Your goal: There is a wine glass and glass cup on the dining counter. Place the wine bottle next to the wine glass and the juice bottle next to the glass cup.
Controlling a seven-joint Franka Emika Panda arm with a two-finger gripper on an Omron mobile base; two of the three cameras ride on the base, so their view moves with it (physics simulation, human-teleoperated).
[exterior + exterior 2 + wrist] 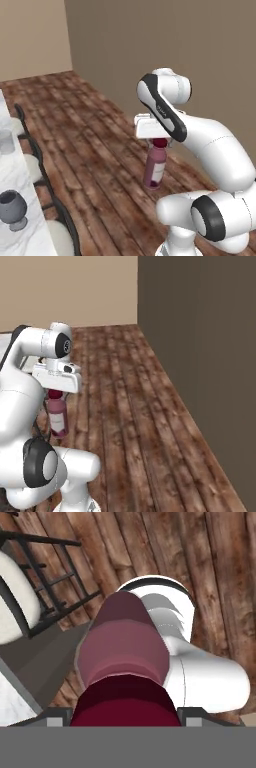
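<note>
The squat maroon-pink juice bottle [155, 169] with its dark red cap and pale label hangs upright in the air over the brown plank floor [95, 140], well away from the white grey-veined marble dining counter [31, 220]. The two-finger gripper [159, 142] grasps it at the cap end, its jaws standing wide around the cap; from the hand camera the bottle [125, 662] runs straight down from between the fingers.

On that counter, the small smoky-grey stemmed wine glass [13, 209] stands near the counter's edge, and the clear straight-sided glass cup [6, 141] stands farther along the top, apart from the goblet. No bottle stands beside either.

So the task looks to be in its first half at best: the juice bottle is lifted but not yet delivered to the counter beside the tumbler, and the wine bottle's whole trip remains.
</note>
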